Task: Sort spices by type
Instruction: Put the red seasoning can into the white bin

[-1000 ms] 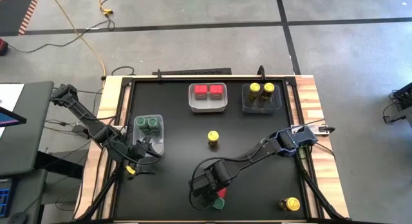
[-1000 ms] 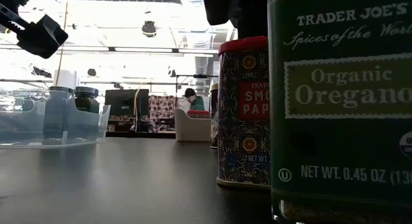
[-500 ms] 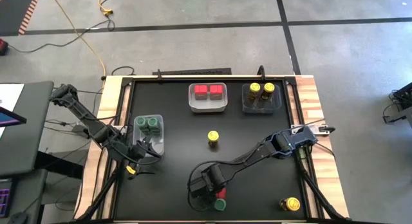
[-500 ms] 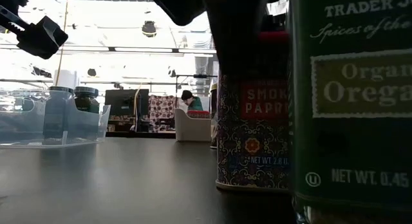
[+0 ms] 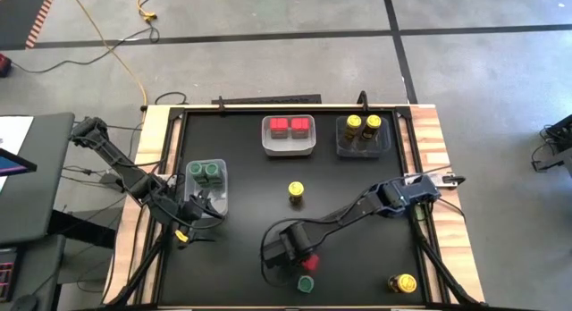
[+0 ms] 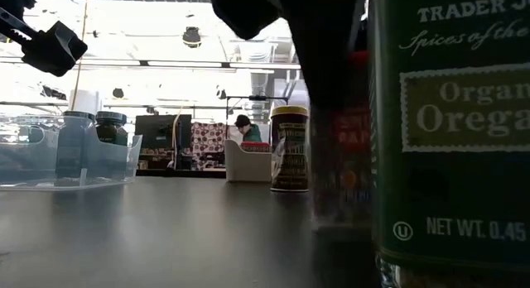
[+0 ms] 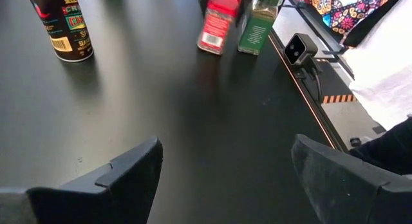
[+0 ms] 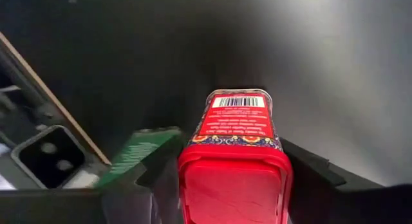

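Seen from above, the right gripper (image 5: 302, 256) is clamped on a red square-topped paprika box (image 5: 310, 262) near the black table's (image 5: 250, 195) front edge, just beside a round green-lidded oregano jar (image 5: 306, 282), while a yellow-lidded jar (image 5: 296, 192) stands mid-table and the left gripper (image 5: 198, 209) waits, fingers apart, by the clear plastic tray (image 5: 220, 172) of green-lidded jars. At table height the oregano jar (image 6: 451, 131) fills the foreground, the dark arm blurring the box behind it. The right wrist camera shows the red box (image 8: 235, 159) pinched between both fingers (image 8: 161, 166), still resting on the tabletop.
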Robot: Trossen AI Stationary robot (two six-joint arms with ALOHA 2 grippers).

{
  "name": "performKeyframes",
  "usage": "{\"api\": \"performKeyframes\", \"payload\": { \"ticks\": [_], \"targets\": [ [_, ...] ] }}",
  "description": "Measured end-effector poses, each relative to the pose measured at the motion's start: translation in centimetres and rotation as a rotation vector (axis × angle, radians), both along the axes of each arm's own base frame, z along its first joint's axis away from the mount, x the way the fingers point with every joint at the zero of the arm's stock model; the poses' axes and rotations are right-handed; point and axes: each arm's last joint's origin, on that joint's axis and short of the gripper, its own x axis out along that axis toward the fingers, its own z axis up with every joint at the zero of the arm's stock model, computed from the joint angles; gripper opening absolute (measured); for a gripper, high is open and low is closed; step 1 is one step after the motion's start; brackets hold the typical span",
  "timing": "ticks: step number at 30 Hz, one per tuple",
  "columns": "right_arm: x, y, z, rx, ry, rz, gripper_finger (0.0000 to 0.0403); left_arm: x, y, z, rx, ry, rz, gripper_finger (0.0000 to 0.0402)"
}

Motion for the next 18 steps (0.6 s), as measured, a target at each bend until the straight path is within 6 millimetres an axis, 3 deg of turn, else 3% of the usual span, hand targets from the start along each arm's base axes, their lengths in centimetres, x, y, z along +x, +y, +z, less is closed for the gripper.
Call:
{"api": "performKeyframes", "payload": {
  "ticks": [5, 9, 14, 18],
  "targets": [
    [-0.3, -2.3, 3.1, -0.038, -0.065, 0.046, 0.0233, 0.0, 0.0, 0.0, 0.001, 0.000, 0.000, 0.0332],
    [-1.5, -5.1, 6.9, -0.105, -0.122, 0.103, 0.0233, 0.0, 0.1, 0.0, 0.008, -0.007, 0.021, 0.0332],
    [-3.6, -10.0, 12.9, -0.179, -0.264, 0.162, 0.0233, 0.5, 0.8, 0.0, -0.005, -0.018, 0.149, 0.0332],
    [-5.2, -14.7, 16.5, -0.258, -0.370, 0.174, 0.0233, 1.0, 1.7, -0.1, 0.001, -0.008, 0.215, 0.0332]
  ]
}}
